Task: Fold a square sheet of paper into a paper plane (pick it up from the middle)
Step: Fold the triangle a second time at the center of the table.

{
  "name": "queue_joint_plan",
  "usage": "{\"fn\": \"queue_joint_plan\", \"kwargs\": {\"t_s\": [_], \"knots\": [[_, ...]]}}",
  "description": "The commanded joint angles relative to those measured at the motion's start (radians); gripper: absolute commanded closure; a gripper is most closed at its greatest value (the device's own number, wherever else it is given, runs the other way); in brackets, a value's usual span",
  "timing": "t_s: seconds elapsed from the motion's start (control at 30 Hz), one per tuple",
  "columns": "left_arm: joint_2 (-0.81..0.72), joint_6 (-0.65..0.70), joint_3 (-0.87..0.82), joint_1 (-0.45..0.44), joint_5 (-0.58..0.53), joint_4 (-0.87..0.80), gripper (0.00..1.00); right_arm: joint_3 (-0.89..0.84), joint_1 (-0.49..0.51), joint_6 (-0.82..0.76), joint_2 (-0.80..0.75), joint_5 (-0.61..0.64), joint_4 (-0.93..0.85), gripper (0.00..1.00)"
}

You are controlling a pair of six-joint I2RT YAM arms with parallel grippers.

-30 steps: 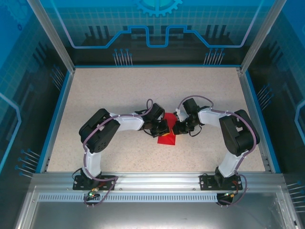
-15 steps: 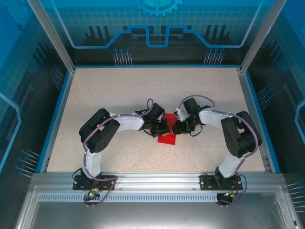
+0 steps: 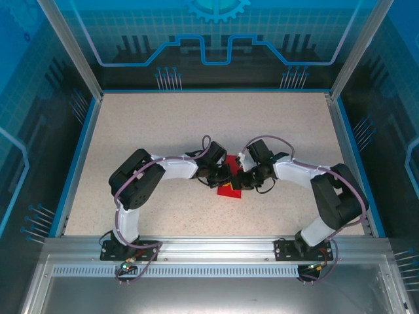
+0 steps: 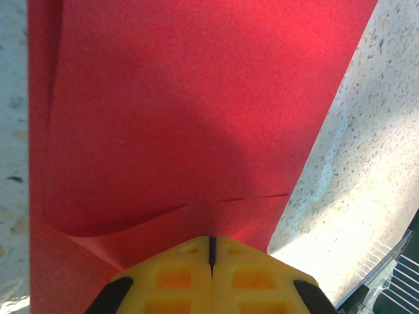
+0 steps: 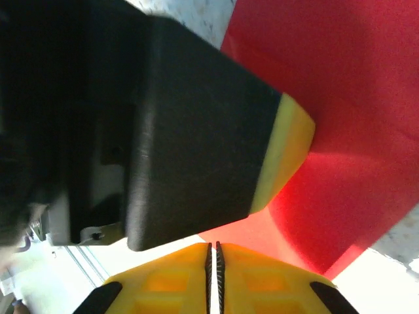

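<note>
Red sheet at mid-table, mostly covered by both grippers

From the top camera I can make out only small patches of the square sheet of paper (image 3: 229, 191). The two wrists meet over it and cover the rest, so I cannot read its full outline. Up close it is plain bright red (image 4: 163, 118), lying flat on the speckled table (image 3: 163, 124), with one slanted edge, a fine crease and a curved flap edge near the fingertips. The left gripper (image 4: 211, 245) has its jaws pressed together with the tips down on the paper. I cannot tell whether any paper is pinched between them. The right gripper (image 5: 213, 247) shows a small gap between its jaws, right at the sheet's edge (image 5: 340, 98). One of the left gripper's fingers (image 5: 196, 150) blocks my view of what it grips.
</note>
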Motion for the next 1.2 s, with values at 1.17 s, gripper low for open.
{"fn": "queue_joint_plan", "kwargs": {"t_s": [1.17], "knots": [[0.059, 0.038, -0.009, -0.008, 0.015, -0.01, 1.0, -0.074, -0.016, 0.054, -0.047, -0.01, -0.023, 0.81]]}}
